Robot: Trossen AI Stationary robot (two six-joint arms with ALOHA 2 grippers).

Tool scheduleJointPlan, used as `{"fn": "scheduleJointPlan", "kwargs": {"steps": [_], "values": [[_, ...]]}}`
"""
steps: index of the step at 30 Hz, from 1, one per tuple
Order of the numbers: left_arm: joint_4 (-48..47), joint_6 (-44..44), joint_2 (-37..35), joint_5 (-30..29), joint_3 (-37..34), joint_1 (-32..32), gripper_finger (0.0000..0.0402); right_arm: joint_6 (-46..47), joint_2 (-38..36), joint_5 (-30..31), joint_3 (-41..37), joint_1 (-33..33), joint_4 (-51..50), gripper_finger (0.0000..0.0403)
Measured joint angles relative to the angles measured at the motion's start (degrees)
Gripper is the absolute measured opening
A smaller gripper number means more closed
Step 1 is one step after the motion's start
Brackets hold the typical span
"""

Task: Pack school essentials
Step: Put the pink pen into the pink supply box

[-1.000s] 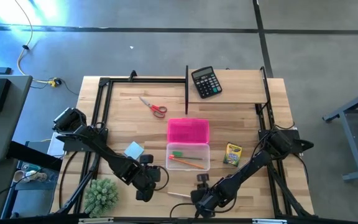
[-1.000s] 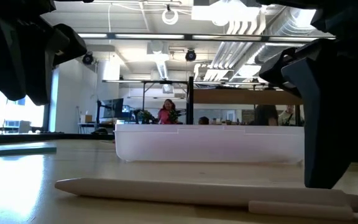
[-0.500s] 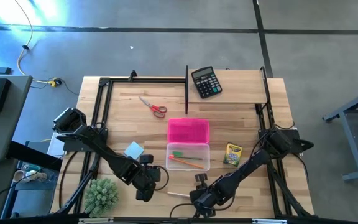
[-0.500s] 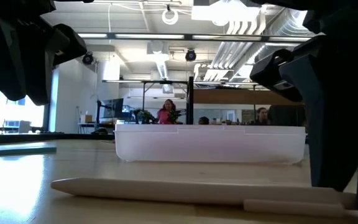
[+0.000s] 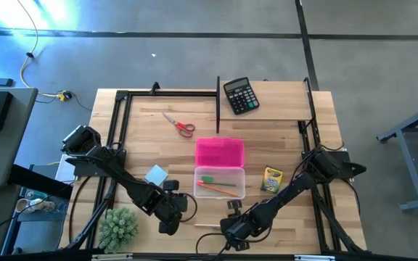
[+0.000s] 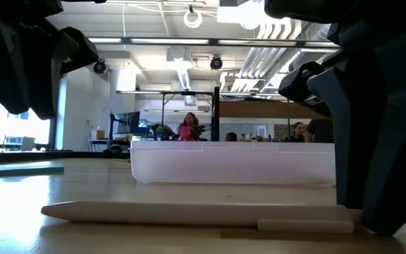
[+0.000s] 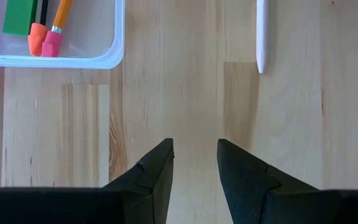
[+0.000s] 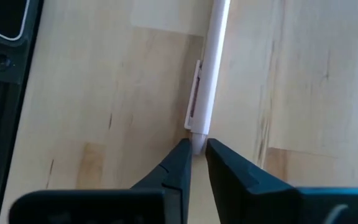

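A white pen with a clip [image 5: 209, 226] lies flat on the wooden table near its front edge. My right gripper [image 5: 228, 233] stands at the pen's clip end, shut on it. My left gripper [image 7: 194, 163] hangs open above bare wood left of the pen [image 7: 261, 37], touching nothing. The clear case [image 5: 220, 181], pink lid [image 5: 220, 152] open behind it, holds a green eraser [image 7: 22, 15] and two pencils [image 7: 48, 34]. The light-blue notepad [image 5: 156, 175], crayon box [image 5: 271, 178] and red-handled scissors [image 5: 180, 125] lie on the table. My right gripper pinches the end of the pen beside its clip [image 8: 197, 140] between its two fingertips [image 8: 180, 158]. The fingers come slanting down from above, in line with the pen. The pen [image 6: 189, 212] lies with its whole length on the table.
A black calculator [image 5: 240, 95] sits at the far edge. A spiky green plant [image 5: 118, 228] stands at the near left corner. Black frame rails [image 5: 115, 145] run along the table's sides. People show in the room beyond the table.
My right gripper has shifted slightly toward the table's left edge. The white pen has slid along the table toward the left, staying flat.
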Motion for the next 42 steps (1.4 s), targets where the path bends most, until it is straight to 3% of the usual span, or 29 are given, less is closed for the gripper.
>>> {"fn": "scheduleJointPlan", "kwargs": {"steps": [11, 22, 34, 42], "values": [[0.4, 0.0, 0.0, 0.4, 0.0, 0.0, 0.0113, 1.5, 0.1, 0.7, 0.0, -0.1, -1.1, 0.0021], [15.4, 2.0, 0.0, 7.9, 0.0, 0.0, 0.0115, 4.1, 0.1, 0.5, 0.0, -0.3, -1.2, 0.0021], [21.6, 4.1, 2.2, 6.0, 0.1, 0.0, 0.0197, 5.6, 0.0, 0.1, -0.1, -0.8, -0.8, 0.0021], [22.5, 4.6, 5.8, 0.3, 0.0, -0.9, 0.0197, 8.0, 0.0, 0.3, -0.1, -0.8, -0.3, 0.0021]]}}
